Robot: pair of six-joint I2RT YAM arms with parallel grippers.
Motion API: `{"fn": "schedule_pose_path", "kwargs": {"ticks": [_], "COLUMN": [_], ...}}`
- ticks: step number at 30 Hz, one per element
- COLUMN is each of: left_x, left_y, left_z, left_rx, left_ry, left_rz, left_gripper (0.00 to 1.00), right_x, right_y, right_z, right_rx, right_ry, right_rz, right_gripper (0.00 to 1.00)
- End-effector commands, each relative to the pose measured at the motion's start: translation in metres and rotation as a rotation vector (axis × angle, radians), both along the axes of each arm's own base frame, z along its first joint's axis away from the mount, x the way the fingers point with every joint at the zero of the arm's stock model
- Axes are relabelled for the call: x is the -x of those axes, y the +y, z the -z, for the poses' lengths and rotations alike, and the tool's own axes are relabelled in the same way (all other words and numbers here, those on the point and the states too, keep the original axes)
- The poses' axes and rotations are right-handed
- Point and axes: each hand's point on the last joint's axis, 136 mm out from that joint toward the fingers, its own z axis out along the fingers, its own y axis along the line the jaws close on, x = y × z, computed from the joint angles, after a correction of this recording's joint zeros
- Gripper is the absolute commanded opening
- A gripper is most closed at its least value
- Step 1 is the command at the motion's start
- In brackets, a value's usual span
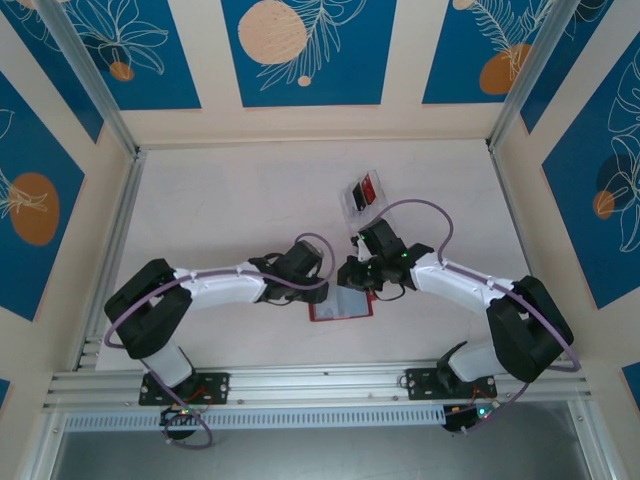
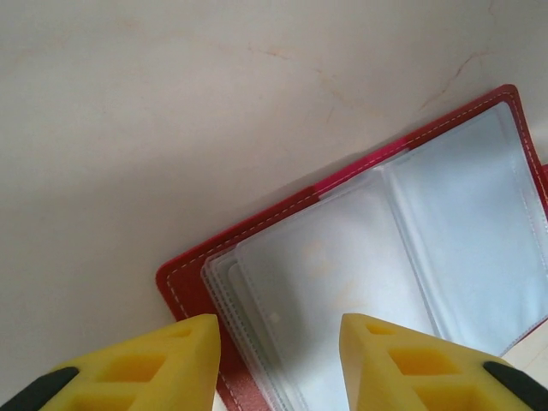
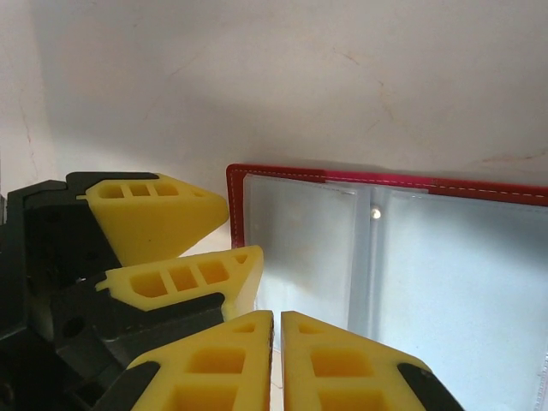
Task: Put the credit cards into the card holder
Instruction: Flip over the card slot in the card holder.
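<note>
Enclosure: blue-patterned wall panels (image 1: 300,50) around a pale table (image 1: 220,200). Both arms reach inward and meet at frame centre. Left gripper (image 2: 278,330): fingers apart over the upper-left corner of the open card holder (image 2: 342,257), which lies flat just below centre. Right gripper (image 3: 276,318): fingers closed, nearly touching. Clear tray (image 1: 348,210), upper centre, holds a red card (image 1: 369,187) and a black card (image 1: 357,195).

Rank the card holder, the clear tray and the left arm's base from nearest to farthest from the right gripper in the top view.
1. card holder, right at the right gripper, on its near side.
2. clear tray, farther back on the table.
3. left arm's base, at the near left edge.
</note>
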Motion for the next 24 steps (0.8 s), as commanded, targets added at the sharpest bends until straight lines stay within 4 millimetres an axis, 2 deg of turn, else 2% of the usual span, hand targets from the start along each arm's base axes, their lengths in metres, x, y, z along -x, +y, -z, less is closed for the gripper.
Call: {"fn": "schedule_pose_path", "kwargs": {"ticks": [1, 14, 18, 24], "left_x": [0.002, 0.010, 0.012, 0.016], "left_y": [0.007, 0.009, 0.008, 0.006], "left_z": [0.009, 0.021, 0.023, 0.026], "left_rx": [-0.086, -0.168, -0.163, -0.151], "left_ry": [-0.003, -0.014, -0.008, 0.002], "left_rz": [0.014, 0.036, 0.036, 0.040], "left_gripper": [0.40, 0.37, 0.34, 0.30], "right_x": [0.006, -0.001, -0.009, -0.031], "right_y": [-0.006, -0.020, -0.028, -0.045], "right_z": [0.000, -0.009, -0.013, -0.029], "right_rx": [0.003, -0.009, -0.010, 0.013], "right_ry": [0.005, -0.018, -0.028, -0.079], "right_rz": [-0.010, 0.019, 0.041, 0.083], "right_gripper": [0.13, 0.13, 0.13, 0.14]}}
